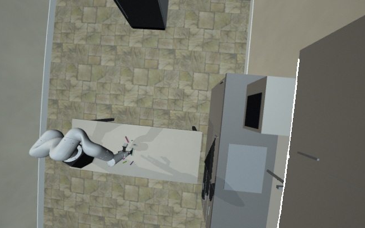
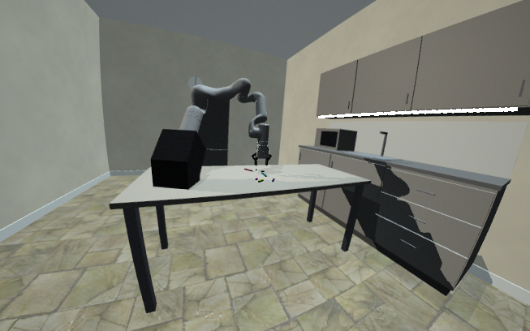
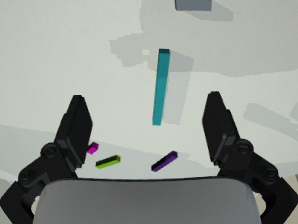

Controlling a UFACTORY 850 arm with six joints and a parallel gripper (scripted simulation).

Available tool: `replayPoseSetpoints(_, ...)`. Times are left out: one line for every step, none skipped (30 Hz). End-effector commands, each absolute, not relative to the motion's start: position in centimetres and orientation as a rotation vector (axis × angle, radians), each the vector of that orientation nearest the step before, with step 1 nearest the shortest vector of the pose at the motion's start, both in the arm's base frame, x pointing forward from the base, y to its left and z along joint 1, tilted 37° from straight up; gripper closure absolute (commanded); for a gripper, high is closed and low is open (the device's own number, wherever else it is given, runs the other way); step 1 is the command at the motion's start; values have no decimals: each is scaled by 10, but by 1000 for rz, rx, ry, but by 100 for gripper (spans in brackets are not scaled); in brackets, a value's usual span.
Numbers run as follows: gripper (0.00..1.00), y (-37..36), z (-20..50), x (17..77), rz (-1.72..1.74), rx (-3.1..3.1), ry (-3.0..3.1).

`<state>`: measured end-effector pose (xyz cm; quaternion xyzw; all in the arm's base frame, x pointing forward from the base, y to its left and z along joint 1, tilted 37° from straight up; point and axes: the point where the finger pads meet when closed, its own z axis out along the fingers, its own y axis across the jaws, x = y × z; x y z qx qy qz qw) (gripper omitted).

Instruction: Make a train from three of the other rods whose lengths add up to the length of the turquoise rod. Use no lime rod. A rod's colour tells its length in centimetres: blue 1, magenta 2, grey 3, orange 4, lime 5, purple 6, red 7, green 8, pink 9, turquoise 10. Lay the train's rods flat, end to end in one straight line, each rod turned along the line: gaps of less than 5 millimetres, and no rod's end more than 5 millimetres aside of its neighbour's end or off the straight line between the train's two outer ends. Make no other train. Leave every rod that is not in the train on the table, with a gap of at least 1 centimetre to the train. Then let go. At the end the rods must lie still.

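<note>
My gripper [image 1: 128,150] [image 2: 261,163] [image 3: 146,107] is open and empty, above the table. The turquoise rod [image 2: 264,174] [image 3: 161,87] lies alone, seen between the spread fingers in the wrist view. The purple rod [image 1: 132,162] [image 2: 273,179] [image 3: 164,161], the lime rod [image 1: 124,162] [image 2: 260,181] [image 3: 108,162] and the small magenta rod [image 2: 256,178] [image 3: 93,148] lie apart near the wrist view's bottom. The red rod [image 1: 126,139] [image 2: 247,169] lies on the other side, with a tiny bluish piece [image 1: 132,140] nearby. No train shows. Other rods are too small to tell.
A grey block [image 3: 193,4] is cut off by the wrist view's top edge; what it is cannot be told. The arm's black base [image 2: 175,160] stands at one end of the table [image 1: 178,147] [image 2: 226,189]. Shadows cross the table top.
</note>
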<state>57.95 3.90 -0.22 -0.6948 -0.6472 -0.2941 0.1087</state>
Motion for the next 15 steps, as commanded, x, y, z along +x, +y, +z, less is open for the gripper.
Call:
replayPoseSetpoints(0, 4, -20, 597, -869, -2044, -1903)
replayPoseSetpoints(0, 1, -22, 598, -869, -2044, -1903)
replayPoseSetpoints(0, -6, -26, 601, -869, -2044, -1903)
replayPoseSetpoints(0, -15, -31, 604, -869, -2044, -1903)
replayPoseSetpoints(0, -24, -35, 607, -869, -2044, -1903)
replayPoseSetpoints(0, -32, -40, 609, -869, -2044, -1903)
replayPoseSetpoints(0, -40, -44, 611, -868, -2045, -1903)
replayPoseSetpoints(0, -48, -49, 613, -867, -2045, -1904)
replayPoseSetpoints(0, -48, -49, 613, -867, -2045, -1904)
replayPoseSetpoints(0, -48, -49, 613, -867, -2045, -1904)
replayPoseSetpoints(0, -60, -55, 616, -866, -2046, -1904)
replayPoseSetpoints(0, -64, -58, 617, -865, -2046, -1904)
replayPoseSetpoints(0, -65, -58, 617, -865, -2046, -1904)
replayPoseSetpoints(0, -65, -58, 617, -865, -2046, -1904)
replayPoseSetpoints(0, -65, -58, 617, -865, -2046, -1904)
